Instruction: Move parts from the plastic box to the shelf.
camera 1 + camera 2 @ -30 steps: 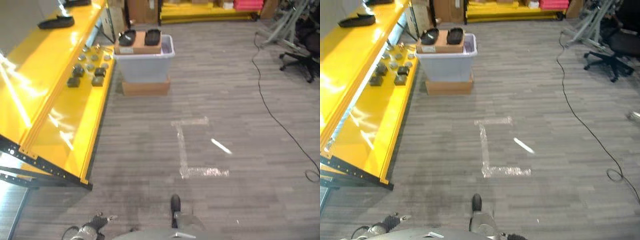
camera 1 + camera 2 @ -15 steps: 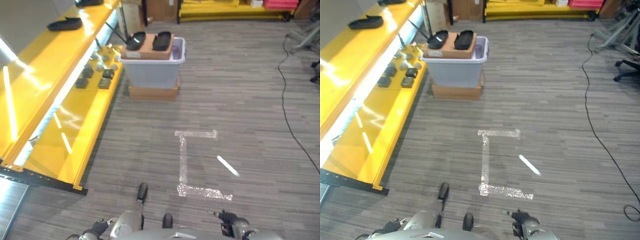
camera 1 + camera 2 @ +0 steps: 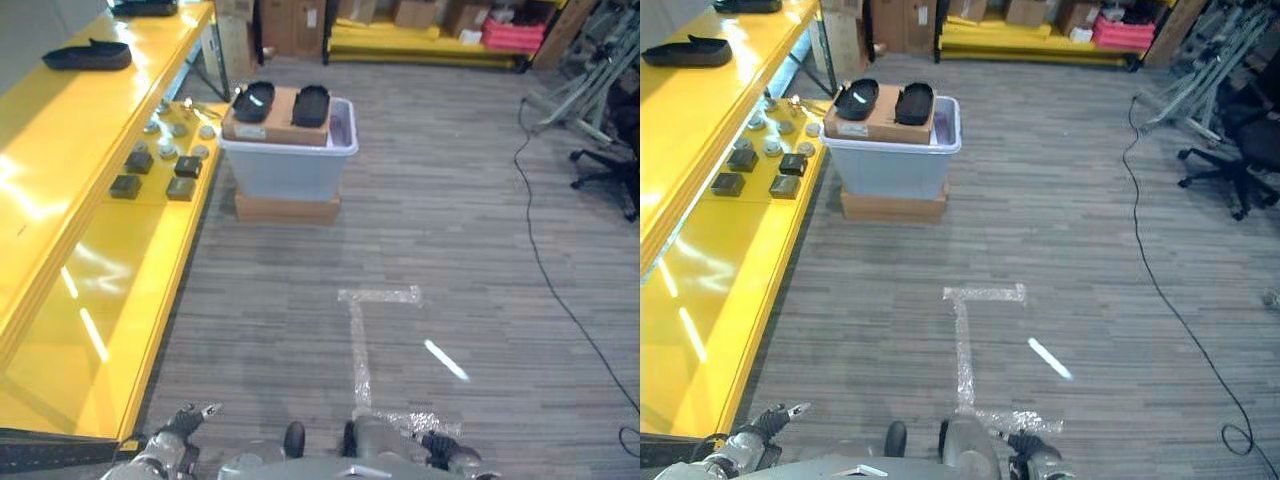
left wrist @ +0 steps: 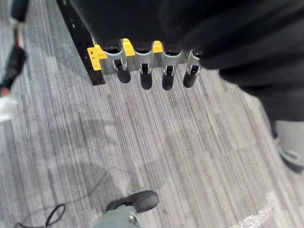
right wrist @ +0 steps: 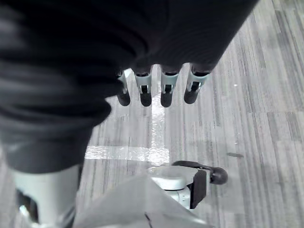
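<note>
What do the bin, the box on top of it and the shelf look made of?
The bin looks like translucent plastic: pale, smooth, with a rolled rim. The box on it looks like cardboard, matte brown. The shelf appears to be painted metal: glossy yellow with streaks of reflected light.

Grey striped carpet floor (image 3: 480, 230) with tape marks (image 3: 362, 340).

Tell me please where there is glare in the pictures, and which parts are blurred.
In the left eye view, bright streaks of glare lie on the yellow shelf, while the plastic box is evenly lit. In the left wrist view, the hand's dark cover is a blur; the left hand and carpet look clearer. In the right wrist view, likewise around the right hand.
</note>
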Controlling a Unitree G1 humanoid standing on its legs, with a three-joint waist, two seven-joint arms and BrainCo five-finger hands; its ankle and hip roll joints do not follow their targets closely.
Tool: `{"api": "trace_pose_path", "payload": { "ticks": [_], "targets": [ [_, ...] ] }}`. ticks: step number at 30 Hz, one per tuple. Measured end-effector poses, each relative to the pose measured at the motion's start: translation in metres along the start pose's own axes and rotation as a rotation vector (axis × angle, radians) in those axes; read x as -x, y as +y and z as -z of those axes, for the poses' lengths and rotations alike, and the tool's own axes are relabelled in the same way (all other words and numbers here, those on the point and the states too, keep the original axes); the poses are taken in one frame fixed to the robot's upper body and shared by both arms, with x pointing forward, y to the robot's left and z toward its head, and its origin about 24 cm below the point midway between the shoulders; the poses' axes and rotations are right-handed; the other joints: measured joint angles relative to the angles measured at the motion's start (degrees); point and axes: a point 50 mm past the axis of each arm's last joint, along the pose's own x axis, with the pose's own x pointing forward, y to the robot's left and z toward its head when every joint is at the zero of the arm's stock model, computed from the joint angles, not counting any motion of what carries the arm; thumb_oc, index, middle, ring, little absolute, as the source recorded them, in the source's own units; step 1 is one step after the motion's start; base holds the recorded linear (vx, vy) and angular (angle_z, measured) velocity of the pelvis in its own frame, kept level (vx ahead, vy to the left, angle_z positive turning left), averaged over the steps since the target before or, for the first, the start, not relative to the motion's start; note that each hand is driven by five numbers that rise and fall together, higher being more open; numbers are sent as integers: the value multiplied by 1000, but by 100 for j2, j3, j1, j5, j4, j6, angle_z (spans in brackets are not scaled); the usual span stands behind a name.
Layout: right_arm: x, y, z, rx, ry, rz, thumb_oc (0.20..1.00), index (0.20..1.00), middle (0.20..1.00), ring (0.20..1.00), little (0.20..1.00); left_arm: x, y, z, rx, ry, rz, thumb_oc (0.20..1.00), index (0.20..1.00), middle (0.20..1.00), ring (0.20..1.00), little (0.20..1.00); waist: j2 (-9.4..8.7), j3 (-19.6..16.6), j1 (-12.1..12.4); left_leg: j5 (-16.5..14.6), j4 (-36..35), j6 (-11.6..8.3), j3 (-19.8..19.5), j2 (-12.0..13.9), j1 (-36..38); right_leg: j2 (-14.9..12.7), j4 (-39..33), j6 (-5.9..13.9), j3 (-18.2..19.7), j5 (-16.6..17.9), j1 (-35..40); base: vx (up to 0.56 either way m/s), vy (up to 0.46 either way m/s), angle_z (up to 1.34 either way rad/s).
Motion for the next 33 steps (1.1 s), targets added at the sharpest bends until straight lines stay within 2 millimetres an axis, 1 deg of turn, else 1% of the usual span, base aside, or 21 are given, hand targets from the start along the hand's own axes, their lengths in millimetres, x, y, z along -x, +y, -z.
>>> {"api": "trace_pose_path", "payload": {
  "ticks": [2,3,6,10,11,12,13,14,15,16,18,19,21,22,23,24,25,27,28,30,33],
  "targets": [
    [1,2,10,0,29,-5,1000,1000,1000,1000,1000,-1,7,-8,21,-20,-21,1000,1000,1000,1000,1000,-109,-49,-83,-21,-162,5,-99,-70,137,206,-2094,132,139,526,67,375,-45,25],
    [2,4,15,-2,47,-9,1000,1000,1000,1000,1000,-1,7,-10,26,-25,-22,1000,1000,1000,1000,1000,-162,-49,-111,45,-172,108,-119,-113,211,238,-2323,121,255,754,74,253,-43,41],
    [5,11,36,-9,114,-22,1000,1000,1000,1000,1000,-1,-2,-9,35,-32,3,1000,1000,1000,1000,1000,-248,-93,-239,-184,-178,1,-424,-173,631,533,-2467,-103,378,1484,148,344,-138,53],
    [6,11,39,-11,126,-22,1000,1000,1000,1000,1000,3,-16,10,41,12,36,1000,1000,1000,1000,1000,-271,-349,-265,-387,-124,-300,-642,-155,979,725,-2372,-432,37,1642,514,326,-153,40],
    [6,10,38,-23,117,-16,1000,1000,1000,1000,1000,7,-28,25,53,52,67,1000,1000,1000,1000,1000,-287,-457,-194,-520,510,-367,-649,-274,818,685,-2539,-808,-11,1470,783,212,-100,25],
    [5,10,34,-32,105,-17,1000,1000,1000,1000,1000,9,-34,33,56,71,85,1000,1000,1000,1000,1000,-341,-482,-138,-542,1063,-377,-562,-394,660,621,-2641,-864,9,1439,966,216,-113,30],
    [4,9,26,-30,76,-16,1000,1000,1000,1000,1000,14,-46,48,60,113,120,1000,1000,1000,1000,1000,-379,-549,2,-645,2247,-516,-522,-482,231,621,-2887,-955,135,1343,1339,270,-165,18],
    [3,7,20,-33,51,-15,1000,1000,1000,1000,1000,16,-50,51,71,108,129,1000,1000,1000,1000,1000,-369,-573,118,-523,3464,-701,-514,-643,-339,671,-2859,-983,153,1246,1351,353,-209,1],
    [3,4,20,-21,59,-6,1000,1000,1000,1000,1000,16,-48,52,70,107,127,1000,1000,1000,1000,1000,-339,-540,263,-213,4649,-664,-340,-697,-975,720,-2928,-1017,267,1204,1492,182,-129,-35],
    [1,7,13,-6,44,-16,1000,1000,1000,1000,1000,18,-47,63,69,150,126,1000,1000,1000,1000,1000,-382,-536,366,-387,4872,-503,-413,-679,-1237,739,-2952,-1077,327,1144,1591,130,-74,-36],
    [-1,9,-5,32,3,-25,1000,1000,1000,1000,1000,18,-41,65,79,174,109,1000,1000,1000,1000,1000,-562,-370,454,-461,5144,-541,-683,-563,-1867,682,-2955,-1132,400,1063,1755,245,-61,-24],
    [-3,10,-25,42,-42,-27,1000,1000,1000,1000,1000,17,-34,65,94,175,95,1000,1000,1000,1000,1000,-699,-206,548,-507,4218,-564,-540,-184,-2173,593,-3037,-1077,437,875,1962,396,-42,-13],
    [-3,0,-27,48,-42,-1,1000,1000,1000,1000,1000,14,-32,56,94,146,91,1000,1000,1000,1000,1000,-728,-32,556,-350,2313,-594,-400,170,-2172,559,-3139,-892,393,902,2165,348,47,-1],
    [-3,-7,-29,52,-44,19,1000,1000,1000,1000,1000,14,-33,57,96,140,100,1000,1000,1000,1000,1000,-611,56,570,-127,1806,-648,-386,253,-2156,592,-3202,-843,370,844,2365,350,96,4],
    [-2,-20,-28,56,-43,50,1000,1000,1000,1000,1000,15,-35,59,96,143,103,1000,1000,1000,1000,1000,-349,45,530,301,158,-705,-385,248,-1900,626,-3241,-723,339,514,2627,412,157,-21],
    [-2,-27,-26,56,-34,66,1000,1000,1000,1000,1000,16,-34,62,101,153,101,1000,1000,1000,1000,1000,-87,-37,575,432,-341,-579,-394,173,-1705,627,-3222,-652,493,227,2848,519,262,-45],
    [-2,-26,-25,56,-33,64,1000,1000,1000,1000,1000,18,-35,69,104,172,101,1000,1000,1000,1000,1000,16,-139,641,512,-298,-548,-415,143,-1523,585,-3200,-505,633,112,2990,491,276,-63],
    [-2,-22,-17,33,-10,55,1000,1000,1000,1000,1000,20,-36,76,102,208,101,1000,1000,1000,1000,1000,-125,-164,598,687,-18,-417,-187,-126,-1309,332,-2661,-257,670,-220,3149,339,248,-47],
    [-2,-12,-14,3,-19,35,1000,1000,1000,1000,1000,22,-37,83,89,227,110,1000,1000,1000,1000,1000,-19,-280,461,882,-125,-124,-120,-51,-945,339,-1229,-147,565,-412,2696,196,185,-53],
    [-1,6,-6,6,-5,-11,1000,1000,1000,1000,1000,18,-21,78,70,205,73,1000,1000,1000,1000,1000,-64,-365,454,912,-128,-24,-100,-79,-703,235,566,179,610,-609,1826,147,131,-40],
    [0,23,4,15,16,-54,1000,1000,1000,1000,1000,8,5,49,61,123,6,1000,1000,1000,1000,1000,-264,-462,294,825,-164,-38,-184,-241,-578,178,1481,301,584,-693,801,187,43,20]
  ]
}}
